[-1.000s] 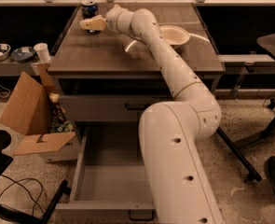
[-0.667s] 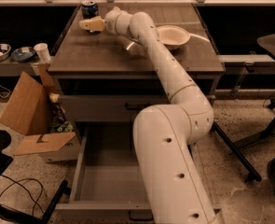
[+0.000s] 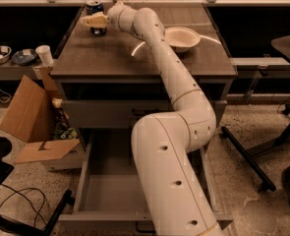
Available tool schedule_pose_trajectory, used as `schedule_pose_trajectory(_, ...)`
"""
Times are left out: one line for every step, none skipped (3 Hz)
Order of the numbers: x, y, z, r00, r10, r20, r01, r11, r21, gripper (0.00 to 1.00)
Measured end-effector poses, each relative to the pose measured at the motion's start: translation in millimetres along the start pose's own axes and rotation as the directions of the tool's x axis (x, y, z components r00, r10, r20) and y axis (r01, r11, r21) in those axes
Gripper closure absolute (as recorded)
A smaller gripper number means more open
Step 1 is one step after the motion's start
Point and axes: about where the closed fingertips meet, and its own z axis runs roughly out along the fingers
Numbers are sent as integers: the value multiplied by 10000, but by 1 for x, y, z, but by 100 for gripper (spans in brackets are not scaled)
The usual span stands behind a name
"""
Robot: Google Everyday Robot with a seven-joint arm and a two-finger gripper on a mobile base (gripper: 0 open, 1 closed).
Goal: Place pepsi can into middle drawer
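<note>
gripper (image 3: 89, 20) overlapping pepsi can (image 3: 94, 7) just behind it; grip state: cannot tell. white bowl (image 3: 182, 37) off right. middle drawer (image 3: 105, 191) open, well below.

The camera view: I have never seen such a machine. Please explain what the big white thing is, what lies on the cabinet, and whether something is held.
The big white thing is a robot arm with several joints. The one camera looks down on it from above. The arm rises from the bottom edge and reaches over a grey cabinet. Its gripper, the grasping end, is at the far left corner of the cabinet top, right at a blue pepsi can. I cannot tell whether it holds the can. A white bowl stands further right. Below, the middle drawer is pulled open; the drawer front above it is shut.
</note>
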Motion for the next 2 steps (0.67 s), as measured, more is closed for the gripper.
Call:
schedule_pose_trajectory(-4,4,4,9999,-162,-34,162,9999,-41,0)
schedule_pose_trajectory(-6,13,13,9996,-272,38,273,9995,-166,27)
